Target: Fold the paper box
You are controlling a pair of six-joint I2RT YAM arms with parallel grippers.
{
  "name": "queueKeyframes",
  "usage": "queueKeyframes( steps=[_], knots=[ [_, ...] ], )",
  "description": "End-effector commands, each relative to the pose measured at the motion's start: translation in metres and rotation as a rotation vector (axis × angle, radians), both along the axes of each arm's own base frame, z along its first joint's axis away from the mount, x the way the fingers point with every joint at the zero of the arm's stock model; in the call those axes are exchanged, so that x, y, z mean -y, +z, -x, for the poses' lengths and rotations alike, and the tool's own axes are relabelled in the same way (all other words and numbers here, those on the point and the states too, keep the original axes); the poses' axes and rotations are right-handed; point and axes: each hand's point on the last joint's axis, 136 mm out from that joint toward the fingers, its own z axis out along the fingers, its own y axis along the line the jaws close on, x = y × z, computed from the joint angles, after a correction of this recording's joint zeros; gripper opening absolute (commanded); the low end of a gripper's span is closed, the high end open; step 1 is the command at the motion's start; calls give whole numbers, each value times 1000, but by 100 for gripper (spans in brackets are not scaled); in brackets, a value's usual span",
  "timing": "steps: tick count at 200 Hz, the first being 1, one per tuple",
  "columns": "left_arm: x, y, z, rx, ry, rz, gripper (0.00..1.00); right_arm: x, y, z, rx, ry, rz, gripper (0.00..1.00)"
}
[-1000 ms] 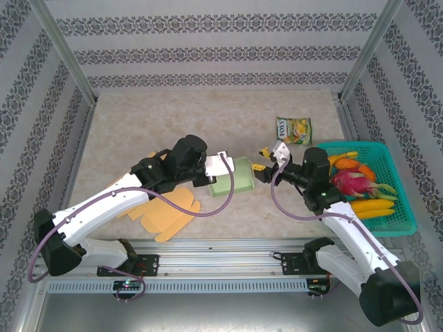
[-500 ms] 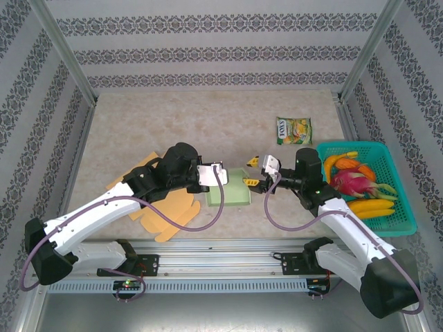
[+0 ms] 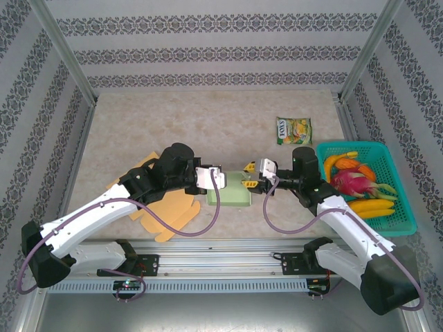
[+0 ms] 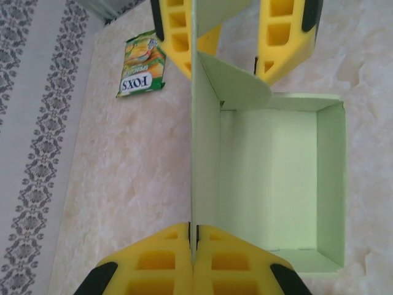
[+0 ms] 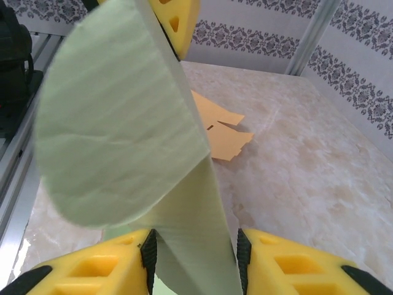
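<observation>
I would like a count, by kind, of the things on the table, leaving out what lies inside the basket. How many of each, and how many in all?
green paper box: 1
snack packet: 1
basket: 1
pile of orange card sheets: 1 (the number of sheets in it cannot be told)
Total: 4
</observation>
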Motion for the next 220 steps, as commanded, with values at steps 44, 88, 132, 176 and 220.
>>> queueKeyframes(
  steps=[44,88,132,176,220],
  knots=[
    [9,12,12,15,-90,66,0,-7,19,9,71,81,6,33],
    [9,21,5,44,-58,92,0,-7,13,9,60,83,23,14],
    [3,24,-8,70,40,130,18,-5,10,3,78,47,41,0],
    [-6,50,-14,60,169,317,49,-4,3,-8,75,-11,62,0],
    [-44,97,-39,-75,552,606,59,-5,-3,-13,78,-39,78,0]
  ],
)
